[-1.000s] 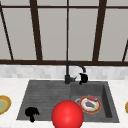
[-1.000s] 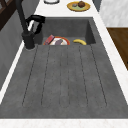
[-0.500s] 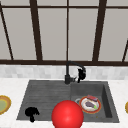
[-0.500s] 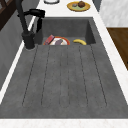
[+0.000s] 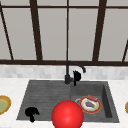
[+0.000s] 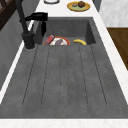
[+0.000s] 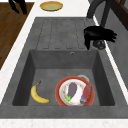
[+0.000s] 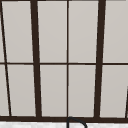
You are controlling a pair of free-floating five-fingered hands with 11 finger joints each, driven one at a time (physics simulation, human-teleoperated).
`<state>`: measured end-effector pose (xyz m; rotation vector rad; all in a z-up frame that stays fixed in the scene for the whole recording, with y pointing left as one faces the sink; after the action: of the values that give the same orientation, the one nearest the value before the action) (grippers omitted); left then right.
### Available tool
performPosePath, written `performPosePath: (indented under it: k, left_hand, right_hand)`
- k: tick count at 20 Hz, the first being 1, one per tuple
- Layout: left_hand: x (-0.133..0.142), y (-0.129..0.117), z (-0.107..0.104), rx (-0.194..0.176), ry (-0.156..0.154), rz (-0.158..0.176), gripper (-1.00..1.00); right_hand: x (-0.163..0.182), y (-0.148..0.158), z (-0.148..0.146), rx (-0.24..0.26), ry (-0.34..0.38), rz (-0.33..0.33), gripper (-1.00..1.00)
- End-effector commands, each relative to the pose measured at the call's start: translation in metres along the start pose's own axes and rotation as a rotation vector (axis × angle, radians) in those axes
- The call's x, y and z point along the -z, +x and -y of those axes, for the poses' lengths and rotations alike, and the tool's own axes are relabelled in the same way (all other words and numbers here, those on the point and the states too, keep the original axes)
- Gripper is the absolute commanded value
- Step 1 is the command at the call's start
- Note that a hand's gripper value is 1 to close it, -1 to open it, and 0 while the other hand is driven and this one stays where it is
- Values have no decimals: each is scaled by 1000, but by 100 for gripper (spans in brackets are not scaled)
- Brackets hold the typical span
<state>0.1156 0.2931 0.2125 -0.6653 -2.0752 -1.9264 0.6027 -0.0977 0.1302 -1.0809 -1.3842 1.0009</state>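
Note:
My right hand point(image 5: 76, 75) hovers beside the black faucet point(image 5: 67, 72), just under its spout, at the back of the sink. From the right side, this right hand point(image 7: 99, 34) lies flat above the faucet's base with straight fingers pointing at the wall and the thumb hanging down, holding nothing. My left hand point(image 5: 31, 113) floats over the front left corner of the drainboard point(image 5: 43, 96), fingers relaxed and empty. In the basin lies an orange-rimmed plate point(image 7: 61, 99) with an eggplant point(image 7: 72, 89) and a red packet point(image 7: 86, 94), and a banana point(image 7: 38, 94) beside it.
A big red ball point(image 5: 67, 115) shows at the sink's front edge in the front view. A yellow plate point(image 5: 3, 105) sits on the left counter. Another plate point(image 6: 78, 5) with food sits on the right counter. A dark-framed window point(image 8: 67, 60) fills the wall behind.

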Motion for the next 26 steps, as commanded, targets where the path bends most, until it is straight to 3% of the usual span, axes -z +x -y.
performPosePath:
  k: [1, 6, 7, 15, 16, 21, 24, 26]
  left_hand:
    - [0, 0, 0, 0, 0, 0, 0]
    - [0, 0, 0, 0, 0, 0, 0]
    - [0, 0, 0, 0, 0, 0, 0]
    - [0, 0, 0, 0, 0, 0, 0]
    - [0, 0, 0, 0, 0, 0, 0]
    - [0, 0, 0, 0, 0, 0, 0]
    - [0, 0, 0, 0, 0, 0, 0]
    - [0, 0, 0, 0, 0, 0, 0]
  right_hand:
    - [0, 18, -4, -124, 91, -12, -100]
    - [1, 36, -12, -174, 188, -26, -100]
    - [0, 36, -9, -204, 204, -42, -100]
    - [9, 37, -12, -306, 268, -90, -100]
    - [12, 36, -15, -303, 271, -98, 100]
    - [22, 35, -21, -328, 278, -122, 100]
    - [25, 26, -14, -281, 281, -133, 100]
    - [27, 18, -14, -235, 265, -94, 100]
